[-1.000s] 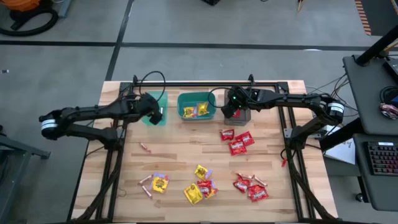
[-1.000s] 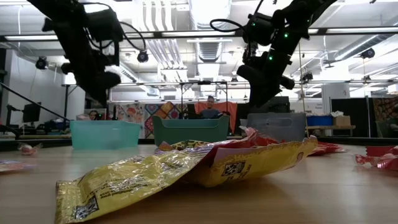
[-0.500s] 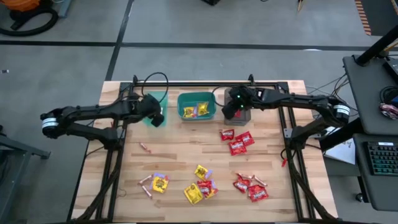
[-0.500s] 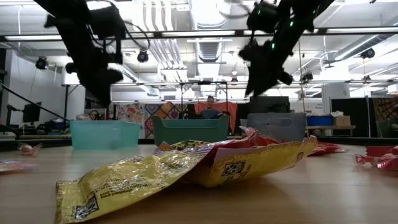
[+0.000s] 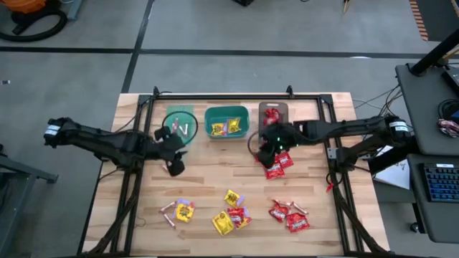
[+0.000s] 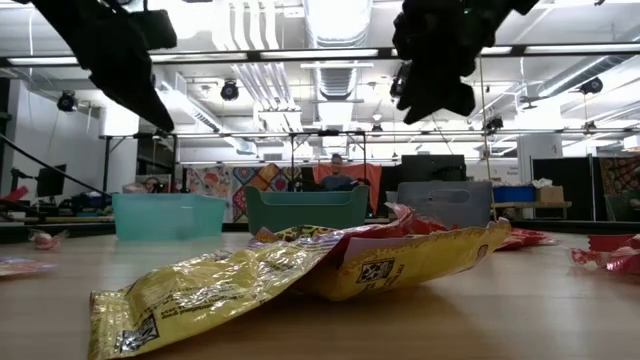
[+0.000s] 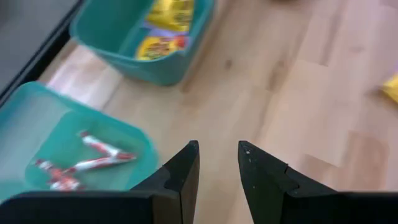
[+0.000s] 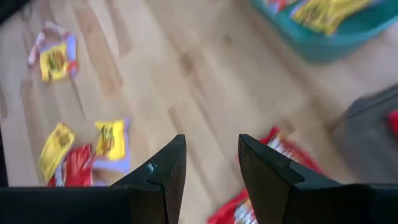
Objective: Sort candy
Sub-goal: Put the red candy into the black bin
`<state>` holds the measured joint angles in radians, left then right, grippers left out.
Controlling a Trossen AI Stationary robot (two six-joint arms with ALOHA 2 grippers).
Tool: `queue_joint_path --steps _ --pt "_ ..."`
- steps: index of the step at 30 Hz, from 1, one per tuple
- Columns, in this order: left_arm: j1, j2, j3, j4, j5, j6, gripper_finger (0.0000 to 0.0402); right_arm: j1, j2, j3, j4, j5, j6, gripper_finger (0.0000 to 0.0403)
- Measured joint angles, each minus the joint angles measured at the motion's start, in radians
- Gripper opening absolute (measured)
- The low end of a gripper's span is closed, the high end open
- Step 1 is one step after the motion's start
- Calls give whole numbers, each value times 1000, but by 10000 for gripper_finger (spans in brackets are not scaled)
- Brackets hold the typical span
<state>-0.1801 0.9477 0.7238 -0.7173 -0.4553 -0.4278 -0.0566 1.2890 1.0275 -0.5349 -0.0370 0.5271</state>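
1. Three bins are set in a row along the far edge of the counter (image 5: 315, 215), one for each kind of candy: a light teal bin (image 5: 180, 123) holding pinkish-tan sticks (image 7: 87, 158), a darker teal bin (image 5: 226, 122) holding yellow packets (image 5: 225, 127), and a grey-brown bin (image 5: 273, 113) holding red packets.
2. The left gripper (image 7: 217, 163) is held just in front of the light teal bin, its jaws parted and nothing between them.
3. The right gripper (image 8: 209, 163) is poised over the red packets (image 5: 277, 164) beside the grey-brown bin, likewise parted and empty, probably for the next pick.
4. The unsorted candy (image 5: 231, 211) is left scattered toward the near edge.
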Motion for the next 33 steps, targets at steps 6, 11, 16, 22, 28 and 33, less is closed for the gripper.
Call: queue_joint_path --steps 6,11,16,22,28,33 --pt "-53 27 0 61 -5 11 95 74 51 0 -14 15 57 138" --pt "-52 46 0 80 -8 40 95 98 130 -1 -33 49 5 138" --pt "-52 61 -1 89 -8 73 95 108 199 -2 -116 111 -14 138" --pt "-52 66 -1 112 -19 106 95 107 248 -2 -131 156 -26 138" --pt "-52 66 -1 115 -86 111 95 122 304 34 -137 226 -84 138" --pt "-52 66 -1 116 -87 111 95 131 365 86 -141 257 -133 138"
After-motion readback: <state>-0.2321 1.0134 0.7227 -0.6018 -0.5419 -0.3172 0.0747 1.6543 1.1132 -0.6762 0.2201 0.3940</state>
